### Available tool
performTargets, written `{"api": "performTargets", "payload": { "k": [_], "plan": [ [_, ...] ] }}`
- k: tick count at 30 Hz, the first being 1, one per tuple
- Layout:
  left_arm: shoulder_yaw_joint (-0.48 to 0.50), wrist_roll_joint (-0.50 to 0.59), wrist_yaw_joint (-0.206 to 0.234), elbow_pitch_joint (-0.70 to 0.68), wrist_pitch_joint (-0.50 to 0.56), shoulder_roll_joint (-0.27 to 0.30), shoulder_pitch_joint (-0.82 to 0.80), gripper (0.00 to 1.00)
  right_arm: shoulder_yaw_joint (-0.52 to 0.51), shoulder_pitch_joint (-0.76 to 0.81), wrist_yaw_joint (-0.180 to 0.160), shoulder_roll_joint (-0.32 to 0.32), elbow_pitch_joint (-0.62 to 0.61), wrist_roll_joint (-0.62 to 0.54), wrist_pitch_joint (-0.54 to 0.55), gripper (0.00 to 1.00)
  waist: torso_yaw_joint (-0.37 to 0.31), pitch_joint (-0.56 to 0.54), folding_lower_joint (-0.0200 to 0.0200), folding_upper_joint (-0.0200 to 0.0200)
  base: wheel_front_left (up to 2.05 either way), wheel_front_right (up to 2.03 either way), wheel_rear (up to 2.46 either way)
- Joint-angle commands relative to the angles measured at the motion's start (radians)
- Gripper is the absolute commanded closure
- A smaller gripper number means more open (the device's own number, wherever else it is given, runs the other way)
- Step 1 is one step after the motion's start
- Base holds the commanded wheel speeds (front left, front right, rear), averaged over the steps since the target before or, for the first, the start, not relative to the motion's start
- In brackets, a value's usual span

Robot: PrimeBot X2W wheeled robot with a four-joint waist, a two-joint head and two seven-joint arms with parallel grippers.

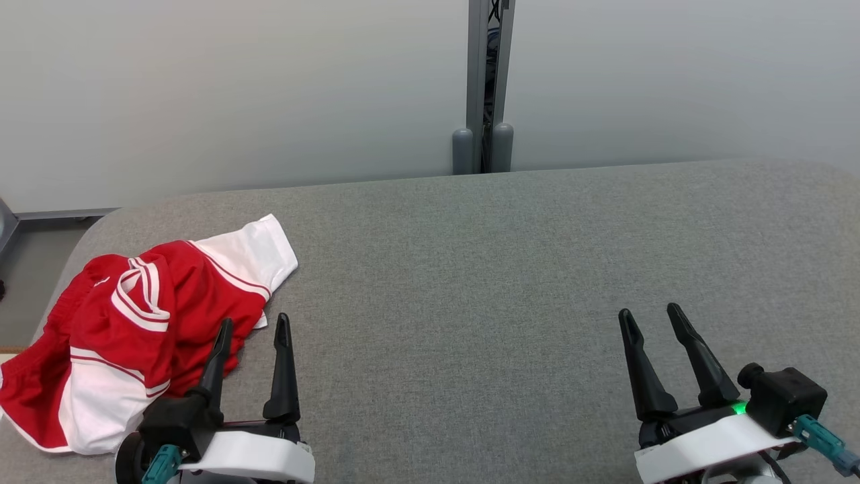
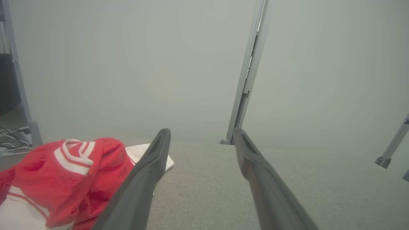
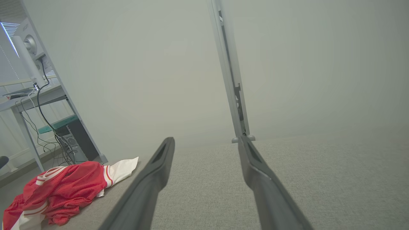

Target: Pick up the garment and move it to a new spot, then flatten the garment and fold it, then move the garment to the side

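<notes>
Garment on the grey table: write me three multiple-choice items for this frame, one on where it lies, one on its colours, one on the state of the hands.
1. Where on the table does the garment lie in the head view?
A. At the left side
B. In the middle
C. At the right side

2. What colours is the garment?
A. Blue and yellow
B. Red and white
C. All black

3. How do the left hand and right hand stand?
A. Both open, nothing between the fingers
B. Left shut on the garment
C. Both shut

Answers:
1. A, it is bunched by the table's left edge.
2. B, red cloth with white panels and stripes.
3. A, the fingers of each hand stand apart with nothing between them.
</notes>
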Motion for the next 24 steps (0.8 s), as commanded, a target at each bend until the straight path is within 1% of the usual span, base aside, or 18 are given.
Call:
{"api": "performTargets", "payload": {
  "k": [1,12,24],
  "plan": [
    [0.005,0.027,0.008,-0.011,-0.008,0.005,0.008,0.0,0.012,0.003,0.002,-0.009,-0.002,-0.028,-0.013,0.0,-0.001,-0.003,0.0,0.0,0.0,0.0,0.0],
    [0.006,0.123,0.022,-0.015,-0.022,0.005,0.018,0.0,0.041,0.002,0.002,-0.011,0.001,-0.104,-0.04,0.0,-0.008,-0.011,0.0,0.0,0.0,0.0,0.0],
    [0.005,0.202,0.031,-0.015,-0.036,0.006,0.031,0.0,0.061,0.004,0.002,-0.014,0.007,-0.174,-0.067,0.0,-0.009,-0.006,0.0,0.0,0.0,0.0,0.0]
  ]
}}
